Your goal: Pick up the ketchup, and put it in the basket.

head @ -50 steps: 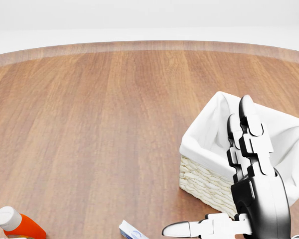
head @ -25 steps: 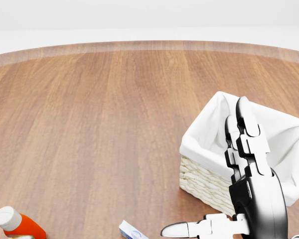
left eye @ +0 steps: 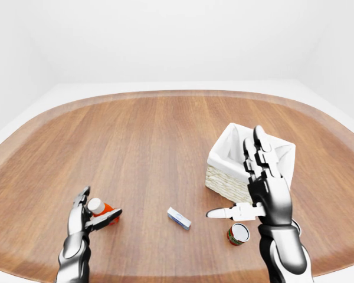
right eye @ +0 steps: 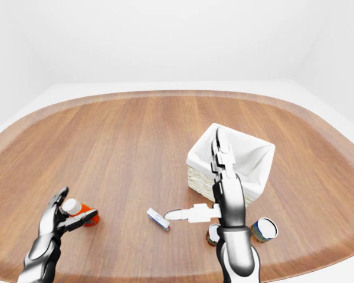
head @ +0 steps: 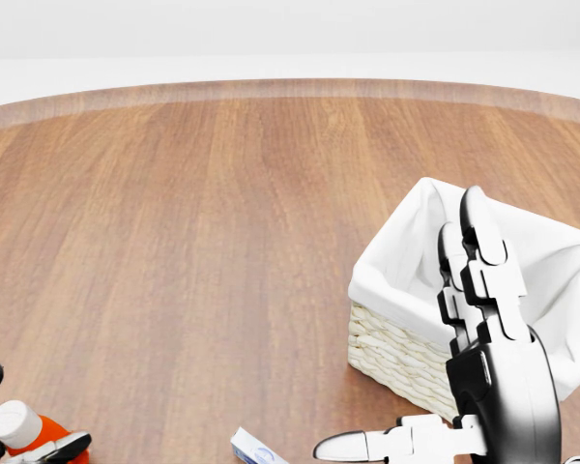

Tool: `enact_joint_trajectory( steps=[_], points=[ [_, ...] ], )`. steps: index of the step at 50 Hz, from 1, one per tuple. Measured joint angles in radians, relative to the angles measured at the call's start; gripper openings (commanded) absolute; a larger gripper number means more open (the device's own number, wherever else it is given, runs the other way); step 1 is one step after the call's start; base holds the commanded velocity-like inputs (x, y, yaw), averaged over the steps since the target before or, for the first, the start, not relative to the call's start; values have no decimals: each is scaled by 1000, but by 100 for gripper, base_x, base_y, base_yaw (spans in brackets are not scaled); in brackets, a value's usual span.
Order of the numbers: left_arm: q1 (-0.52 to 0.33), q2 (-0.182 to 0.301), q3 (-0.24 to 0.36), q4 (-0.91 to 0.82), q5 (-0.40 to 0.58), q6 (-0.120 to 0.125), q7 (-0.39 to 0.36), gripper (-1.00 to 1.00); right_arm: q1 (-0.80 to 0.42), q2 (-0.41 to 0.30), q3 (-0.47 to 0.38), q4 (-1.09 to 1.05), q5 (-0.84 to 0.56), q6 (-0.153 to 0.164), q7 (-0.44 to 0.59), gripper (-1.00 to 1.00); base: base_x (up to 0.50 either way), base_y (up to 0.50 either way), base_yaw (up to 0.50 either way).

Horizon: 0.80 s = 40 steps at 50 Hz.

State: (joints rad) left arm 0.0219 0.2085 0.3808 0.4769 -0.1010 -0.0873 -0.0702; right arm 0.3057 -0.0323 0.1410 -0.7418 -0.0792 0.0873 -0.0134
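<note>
- My left hand (left eye: 87,213) is spread open, fingers standing either side of the ketchup (left eye: 101,209), which lies low left on the surface (left eye: 147,147), not yet gripped.
- I should settle lower around the red body, below the white cap, before closing, judging it may roll.
- My right hand (left eye: 256,183) hangs open beside the basket (left eye: 224,177), well apart from the bottle.

Bare white room, round wooden table (left eye: 165,135)
</note>
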Motion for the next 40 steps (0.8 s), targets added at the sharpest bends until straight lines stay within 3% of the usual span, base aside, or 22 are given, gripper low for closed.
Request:
enact_joint_trajectory(
  steps=[6,28,35,40],
  points=[
    [-36,37,-16,76,-17,0,20,-93,0,1,0,-1,0,0,0,100,0,0,0],
    [-91,64,-47,151,9,0,27,-93,5,-3,13,-3,-4,0,-3,100,0,0,0],
    [-65,49,-57,110,15,0,22,-94,6,-4,15,-7,-4,0,-5,100,0,0,0],
    [-8,11,-64,-29,17,0,-1,-94,8,-5,14,-10,-4,0,-6,100,0,0,0]
  ],
)
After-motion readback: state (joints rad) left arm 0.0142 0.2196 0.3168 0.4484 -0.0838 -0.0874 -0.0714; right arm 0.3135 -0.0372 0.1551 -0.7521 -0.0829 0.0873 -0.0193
